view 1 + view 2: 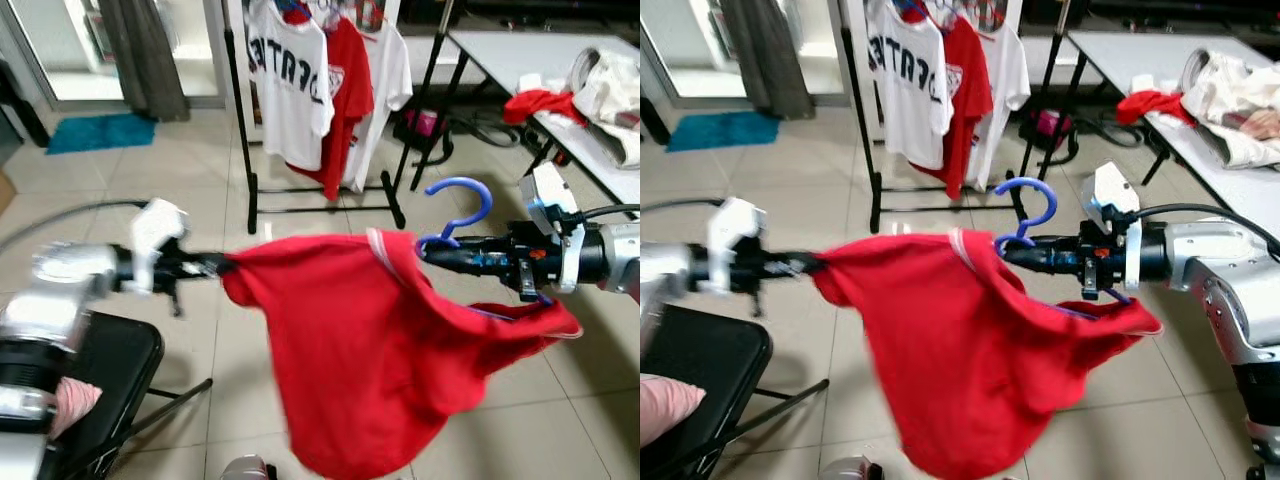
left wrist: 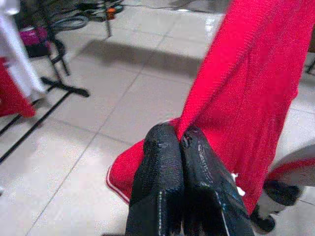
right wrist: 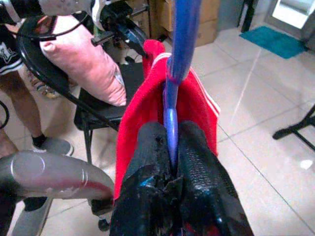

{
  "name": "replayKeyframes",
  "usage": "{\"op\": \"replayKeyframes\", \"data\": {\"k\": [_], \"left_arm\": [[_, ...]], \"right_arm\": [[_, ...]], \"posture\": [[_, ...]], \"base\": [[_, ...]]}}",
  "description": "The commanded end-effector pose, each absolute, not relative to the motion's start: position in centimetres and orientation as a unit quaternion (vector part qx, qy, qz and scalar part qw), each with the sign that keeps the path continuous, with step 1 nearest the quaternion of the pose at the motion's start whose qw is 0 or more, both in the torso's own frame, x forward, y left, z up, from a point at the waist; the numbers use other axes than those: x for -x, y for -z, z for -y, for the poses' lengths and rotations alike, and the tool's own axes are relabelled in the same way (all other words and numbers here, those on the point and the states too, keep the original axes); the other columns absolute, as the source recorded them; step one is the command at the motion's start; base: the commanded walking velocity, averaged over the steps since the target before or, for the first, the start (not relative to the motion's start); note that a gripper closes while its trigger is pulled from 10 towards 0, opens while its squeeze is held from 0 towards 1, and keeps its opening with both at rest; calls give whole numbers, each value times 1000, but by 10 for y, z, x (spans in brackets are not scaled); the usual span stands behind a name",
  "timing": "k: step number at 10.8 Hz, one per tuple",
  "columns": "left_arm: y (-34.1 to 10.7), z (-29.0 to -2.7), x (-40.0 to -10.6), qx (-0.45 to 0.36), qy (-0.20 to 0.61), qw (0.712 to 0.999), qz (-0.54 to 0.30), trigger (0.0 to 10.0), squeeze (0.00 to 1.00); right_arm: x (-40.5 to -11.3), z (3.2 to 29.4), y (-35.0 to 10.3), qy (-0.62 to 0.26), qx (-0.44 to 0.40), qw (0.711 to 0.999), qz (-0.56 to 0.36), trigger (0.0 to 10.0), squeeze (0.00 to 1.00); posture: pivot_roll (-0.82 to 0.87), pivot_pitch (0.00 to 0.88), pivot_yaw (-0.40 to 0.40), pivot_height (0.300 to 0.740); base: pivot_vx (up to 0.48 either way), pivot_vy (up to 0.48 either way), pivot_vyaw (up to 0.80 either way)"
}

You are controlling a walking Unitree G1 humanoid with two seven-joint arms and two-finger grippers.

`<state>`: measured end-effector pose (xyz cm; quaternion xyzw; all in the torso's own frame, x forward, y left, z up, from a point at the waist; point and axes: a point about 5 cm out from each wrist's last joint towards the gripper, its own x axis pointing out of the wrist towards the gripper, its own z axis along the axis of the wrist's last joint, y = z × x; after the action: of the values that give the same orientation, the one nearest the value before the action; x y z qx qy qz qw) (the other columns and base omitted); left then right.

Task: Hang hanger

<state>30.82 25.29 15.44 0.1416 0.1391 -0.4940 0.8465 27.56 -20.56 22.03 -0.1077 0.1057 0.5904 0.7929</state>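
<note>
Fingers (image 3: 170, 162) pinching blue hanger (image 1: 457, 207) (frame hidden), red shirt (image 1: 370, 350)

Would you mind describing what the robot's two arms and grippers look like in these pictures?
Both arms are silver metal tubes with rounded joints. The right arm carries a white box-shaped module at the wrist and a black cable; its black wrist section shows small blue and red details. The left gripper and right gripper each have two long, black, textured fingers.

A: What stands between the grippers and the clothes rack (image 1: 320, 195)?
B: Bare floor tiles (image 1: 190, 175), but the red shirt (image 1: 370, 350) stretches across the near space.
A: And the sides?
B: Black chair (image 1: 110, 375) near left, white table (image 1: 540, 60) far right; 3 shirts (image 1: 325, 85) crowd the rail.
</note>
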Motion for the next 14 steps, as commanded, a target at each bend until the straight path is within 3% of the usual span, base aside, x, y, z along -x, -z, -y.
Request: {"op": "replayKeyframes", "data": {"k": [1,7,14], "left_arm": [[-163,-262,-310,-146,476,857,-129,0,0],[-152,-293,-296,-129,417,888,-144,0,0],[-145,-316,-280,-125,378,903,-159,0,0]], "right_arm": [[-278,209,-234,-582,118,801,-76,10000,0],[-281,222,-242,-563,116,816,-62,10000,0],[-295,248,-241,-519,91,848,-59,10000,0]], "posture": [[0,0,-22,740],[-11,0,-21,740],[-7,0,-35,740]], "base": [[0,0,0],[0,0,0],[0,0,0]]}}
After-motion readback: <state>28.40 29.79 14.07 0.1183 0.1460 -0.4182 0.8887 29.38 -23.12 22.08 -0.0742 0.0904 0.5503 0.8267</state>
